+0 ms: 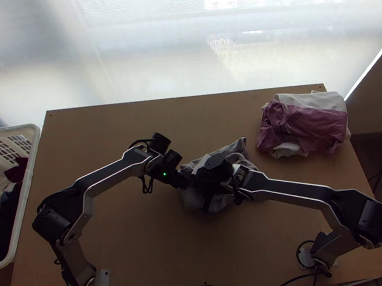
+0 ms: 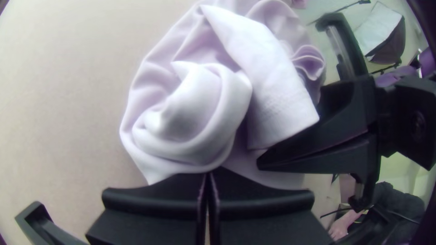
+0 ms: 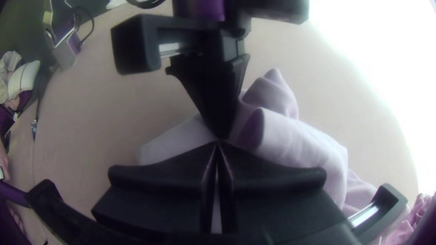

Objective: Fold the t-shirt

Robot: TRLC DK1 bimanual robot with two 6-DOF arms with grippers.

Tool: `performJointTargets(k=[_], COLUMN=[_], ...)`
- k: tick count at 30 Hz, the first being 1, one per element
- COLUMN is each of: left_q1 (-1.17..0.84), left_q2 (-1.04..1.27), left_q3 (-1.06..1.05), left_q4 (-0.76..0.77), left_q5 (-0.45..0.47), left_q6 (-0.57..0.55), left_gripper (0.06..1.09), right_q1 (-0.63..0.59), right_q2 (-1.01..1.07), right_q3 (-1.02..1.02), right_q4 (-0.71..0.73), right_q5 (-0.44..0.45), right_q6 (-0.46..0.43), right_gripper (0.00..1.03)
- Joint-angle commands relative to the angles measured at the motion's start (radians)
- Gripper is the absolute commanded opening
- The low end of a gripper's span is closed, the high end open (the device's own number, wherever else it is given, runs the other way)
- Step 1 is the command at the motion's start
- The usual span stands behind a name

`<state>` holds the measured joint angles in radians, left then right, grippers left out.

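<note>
Item, one t-shirt (image 2: pixel 190 113): pale, is lying bunched near the middle of the counter (image 1: pixel 147 246), a twisted mound with a flatter flap beside it; its layers are not yet forming a fold

Item, left gripper (image 2: pixel 209 171): is sitting clenched at the shirt's border, black fingers together; whether fabric is being pinched cannot be told

Item, right gripper (image 3: pixel 218 143): likewise clenched, is resting against the cloth close beside the other; its hold, too, cannot be confirmed. The pair is presumably working so near together to be sorting out one edge or corner before any spreading; pulling while the mound is staying twisted could be tightening the creases

Item, one folded pile (image 1: pixel 306 125), white and mauve: is occupying the far right corner, probably for keeping finished work apart

Item, one white basket (image 1: pixel 28 171): is standing at the left side, holding crumpled garments, seemingly as supply
</note>
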<state>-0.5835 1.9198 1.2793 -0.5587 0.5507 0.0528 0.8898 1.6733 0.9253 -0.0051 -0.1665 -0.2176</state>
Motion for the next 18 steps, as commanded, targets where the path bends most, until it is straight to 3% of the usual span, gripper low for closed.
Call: performJointTargets(k=[1,10,18], left_q1=[-0.001,-0.001,0.008], left_q2=[-0.004,-0.004,-0.007], left_q3=[-0.012,-0.024,-0.032], left_q4=[-0.001,-0.001,-0.001], left_q5=[-0.008,-0.009,-0.018], left_q6=[0.005,0.010,0.028], left_gripper=[0.09,0.09,0.09], right_q1=[-0.002,-0.006,-0.123], right_q2=[0.016,0.014,-0.070], right_q3=[-0.011,-0.039,-0.085], right_q4=[0.053,0.123,0.125], right_q5=[0.050,0.153,0.153], right_q6=[-0.006,-0.008,-0.043], right_gripper=[0.03,0.03,0.03])
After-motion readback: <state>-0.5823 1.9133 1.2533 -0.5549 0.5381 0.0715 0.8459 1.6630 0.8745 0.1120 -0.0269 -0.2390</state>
